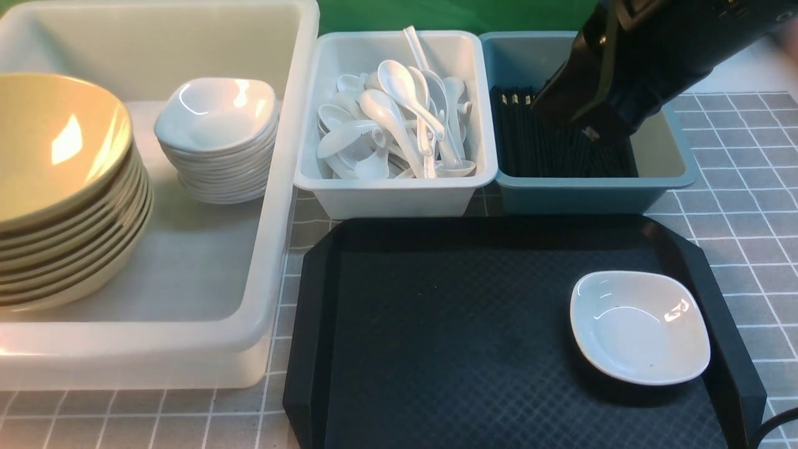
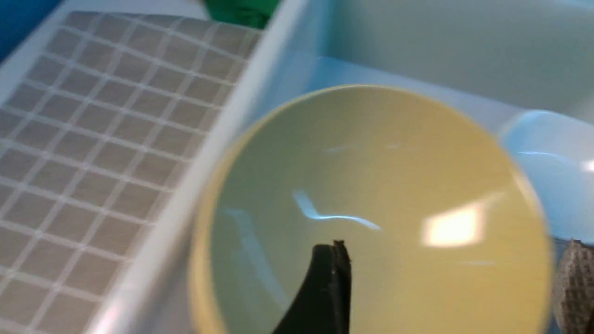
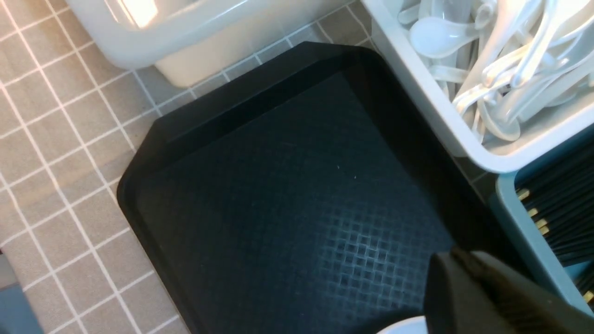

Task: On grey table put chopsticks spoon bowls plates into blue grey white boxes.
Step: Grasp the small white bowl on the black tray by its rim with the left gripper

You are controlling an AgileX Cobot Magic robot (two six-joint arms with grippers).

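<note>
The left gripper (image 2: 445, 278) stood wide open above the stack of yellow bowls (image 1: 62, 187), its two fingers well apart; the left wrist view showed nothing held between them, though whether a fingertip touched the top bowl could not be told. The right gripper (image 3: 468, 283) was shut, its fingers together, with nothing visible in its grip (blurry, that close to the camera). On neither gripper could any brand, label or writing be read. Beneath the left gripper, the bowls sat nested inside the large translucent tub (image 1: 268, 262), and beside them in the same tub rose a stack of small white plates (image 1: 218, 137). Next to the tub, the pale box (image 1: 393, 201) held a jumble of white spoons (image 1: 399, 118), and the teal-blue box (image 1: 580, 194) held the black chopsticks (image 1: 548, 149), gold bands showing. One white plate (image 1: 639, 327) lay on the black tray (image 1: 467, 349), towards its right side, on the grey table (image 1: 748, 187).
</note>
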